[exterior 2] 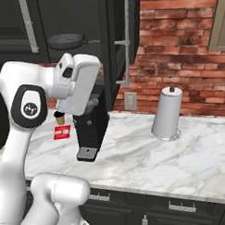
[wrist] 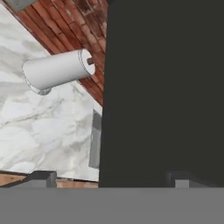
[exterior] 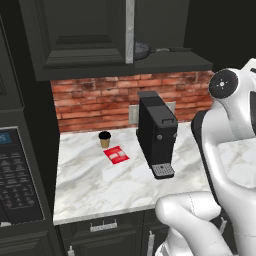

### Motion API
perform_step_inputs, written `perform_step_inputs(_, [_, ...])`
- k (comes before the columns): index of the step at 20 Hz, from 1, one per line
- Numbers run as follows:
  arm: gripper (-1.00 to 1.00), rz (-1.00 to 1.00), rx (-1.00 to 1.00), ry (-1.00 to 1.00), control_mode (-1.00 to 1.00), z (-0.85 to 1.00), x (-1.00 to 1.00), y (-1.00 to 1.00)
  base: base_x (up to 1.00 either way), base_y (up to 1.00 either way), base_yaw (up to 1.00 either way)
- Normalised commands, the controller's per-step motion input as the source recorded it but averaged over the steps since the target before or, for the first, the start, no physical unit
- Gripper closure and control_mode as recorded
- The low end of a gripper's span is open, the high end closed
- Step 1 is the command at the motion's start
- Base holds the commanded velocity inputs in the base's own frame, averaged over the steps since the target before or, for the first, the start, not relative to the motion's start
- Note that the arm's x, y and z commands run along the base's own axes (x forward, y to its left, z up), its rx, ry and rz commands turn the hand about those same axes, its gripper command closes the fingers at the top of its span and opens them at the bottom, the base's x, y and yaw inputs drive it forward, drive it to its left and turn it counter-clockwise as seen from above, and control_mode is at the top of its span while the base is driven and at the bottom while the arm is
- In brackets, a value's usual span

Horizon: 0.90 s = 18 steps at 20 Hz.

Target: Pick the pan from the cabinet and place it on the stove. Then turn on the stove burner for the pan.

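Note:
The dark grey pan (exterior: 142, 50) lies on the bottom shelf of the open black cabinet (exterior: 175, 61), with its thin handle pointing right. In the right base view the pan (exterior 2: 67, 41) sits high up, left of the swung-out cabinet door (exterior 2: 125, 39). My white hand (exterior 2: 78, 83) hangs well below the pan, in front of the coffee machine. In the hand view the gripper (wrist: 111, 179) is open, its tips wide apart with nothing between them, and it faces a close dark surface. The stove and its burner are out of view.
A black coffee machine (exterior: 157, 132) stands on the marble counter (exterior: 100, 185), with a small cup (exterior: 104, 139) and a red packet (exterior: 116, 154) to its left. A paper towel roll (exterior 2: 167, 114) stands further right by the brick wall. A tall oven panel (exterior: 17, 175) borders the left.

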Motion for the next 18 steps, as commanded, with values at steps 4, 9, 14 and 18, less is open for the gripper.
perform_step_inputs(4, [-1.0, 0.0, 0.08, -0.25, -1.0, 0.0, -0.06, 0.74, 0.0, 0.0, 0.0])
perform_step_inputs(9, [-1.0, 0.0, 0.1, -0.3, -1.0, 0.0, -0.01, 0.82, 0.0, 0.0, 0.0])
perform_step_inputs(14, [-1.0, -0.01, 0.14, -0.24, -1.0, 0.01, 0.0, 0.74, 0.0, 0.0, 0.0])
perform_step_inputs(18, [-1.0, 0.0, 0.15, -0.15, -1.0, 0.07, 0.0, 0.67, 0.0, 0.0, 0.0])
